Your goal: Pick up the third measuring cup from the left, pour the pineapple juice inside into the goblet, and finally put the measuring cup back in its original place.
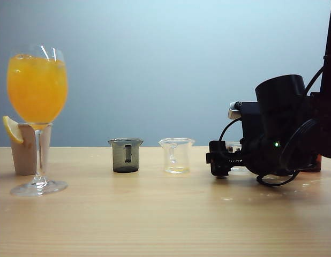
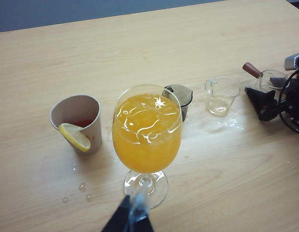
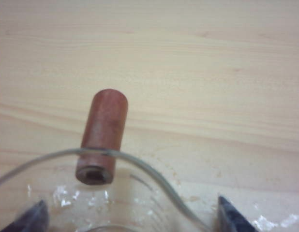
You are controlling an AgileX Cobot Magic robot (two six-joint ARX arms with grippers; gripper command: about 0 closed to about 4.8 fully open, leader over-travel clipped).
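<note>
Exterior view: the goblet point(image 1: 37, 107) stands at 9 o'clock on the table point(image 1: 165, 214), filled with orange-yellow juice point(image 1: 37, 85). A beige cup point(image 1: 26, 150) with a lemon slice point(image 1: 12, 129) stands behind it. A smoky grey cup point(image 1: 126, 155) and a clear cup point(image 1: 176, 155) occupy the centre. The right gripper point(image 1: 222, 159) sits low at 3 o'clock, around the third measuring cup point(image 1: 233, 147). Left wrist view: the left gripper point(image 2: 130, 220) appears at 6 o'clock near the goblet foot; it is fully closed. Right wrist view: the right gripper's fingers point(image 3: 234, 217) stand wide, flanking the third measuring cup without contact; a reddish-brown cylinder point(image 3: 102, 137) lies beyond its rim.
</note>
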